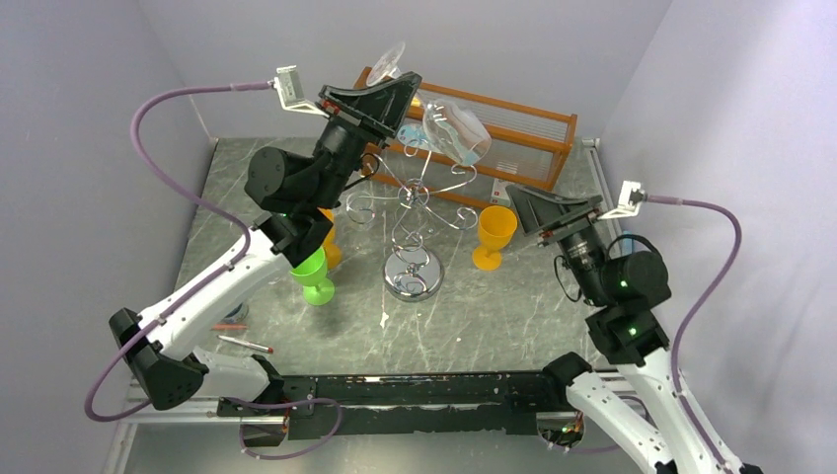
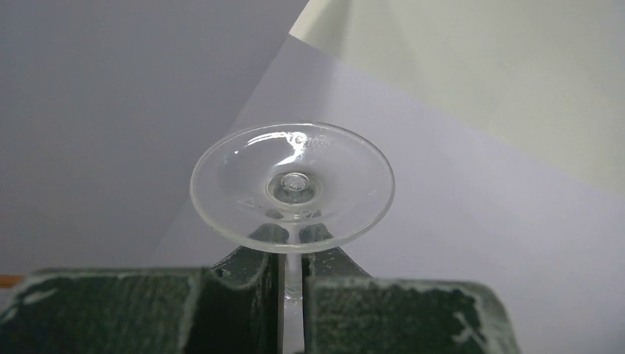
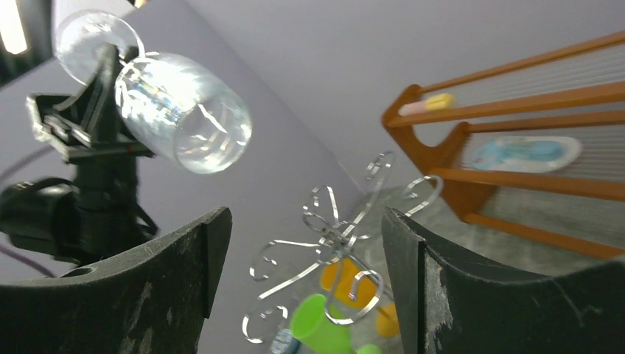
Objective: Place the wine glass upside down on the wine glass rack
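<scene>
Left claw: the left claw (image 2: 292, 274) was clamped shut on the thin stem of a clear, round-footed wine glass (image 2: 292, 184) and was raised high above the table.
Wine glass: the glass lay tilted across the left claw, with its foot just past the fingertips on the far side. Its bowl hung on the near side with the mouth slanting downward. It was off the rack and touched none of the wire arms.
Wine glass rack: a silver chrome wire wine glass rack (image 1: 415, 212), with curled scroll arms, a twisted stem and a round shiny base, stood upright. It was below the left claw and ahead of the right claw.
Right claw: the right claw (image 3: 304, 228) stood with its jaws spread wide and gripped nothing. It faced the rack, with the glass up and to its left.
Nearby: an orange plastic goblet (image 1: 494, 235) stood just beside the right claw, between it and the rack's base. A lime-green plastic goblet (image 1: 314, 275) stood under the left arm, well below the left claw.
Backdrop: a brown wooden shelf unit (image 1: 533, 128) lay beyond both claws, at the far end of the grey marbled table (image 1: 494, 316).
</scene>
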Motion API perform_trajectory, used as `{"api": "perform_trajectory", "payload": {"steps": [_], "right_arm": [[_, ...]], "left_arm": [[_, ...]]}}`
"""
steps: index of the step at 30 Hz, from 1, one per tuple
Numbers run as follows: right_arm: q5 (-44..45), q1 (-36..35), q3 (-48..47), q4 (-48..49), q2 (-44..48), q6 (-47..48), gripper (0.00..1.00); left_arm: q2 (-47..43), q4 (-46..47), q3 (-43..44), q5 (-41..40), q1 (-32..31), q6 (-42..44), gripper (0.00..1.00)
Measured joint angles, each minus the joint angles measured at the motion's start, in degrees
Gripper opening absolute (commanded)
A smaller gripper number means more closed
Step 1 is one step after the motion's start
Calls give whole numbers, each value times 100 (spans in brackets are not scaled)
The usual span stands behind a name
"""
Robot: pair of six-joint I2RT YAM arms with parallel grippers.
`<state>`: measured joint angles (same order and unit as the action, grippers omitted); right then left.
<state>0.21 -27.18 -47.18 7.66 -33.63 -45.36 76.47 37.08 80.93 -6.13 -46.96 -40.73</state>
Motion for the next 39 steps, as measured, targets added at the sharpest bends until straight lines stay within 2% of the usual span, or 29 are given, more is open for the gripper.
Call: {"api": "perform_trajectory", "payload": {"steps": [5, 9, 14, 19, 24, 30, 39], "right_arm": [[188, 0, -247, -863, 407, 682, 75], [-22, 4, -1001, -1200, 345, 1320, 78], [-863, 7, -2083, -1349, -63, 1963, 84], [-1982, 4, -2500, -1482, -577, 2238, 85], [-3136, 7, -2594, -1617, -1252, 2249, 77], [-4089, 7, -2256, -1384, -1600, 2013, 57], [-4857, 7, -1950, -682, -1572, 1718, 44]], "left_arm": [[-138, -1003, 483, 564, 0, 350, 5], [-136, -1751, 1091, 1567, 0, 391, 5], [-190, -2114, 1298, 2946, 0, 361, 5], [-192, -2310, 1003, 3987, 0, 529, 5], [-199, -2426, 577, 4422, -35, 758, 5], [-190, -2601, 402, 4454, -205, 1003, 5], [-151, -2675, 402, 4468, -409, 1145, 5]]}}
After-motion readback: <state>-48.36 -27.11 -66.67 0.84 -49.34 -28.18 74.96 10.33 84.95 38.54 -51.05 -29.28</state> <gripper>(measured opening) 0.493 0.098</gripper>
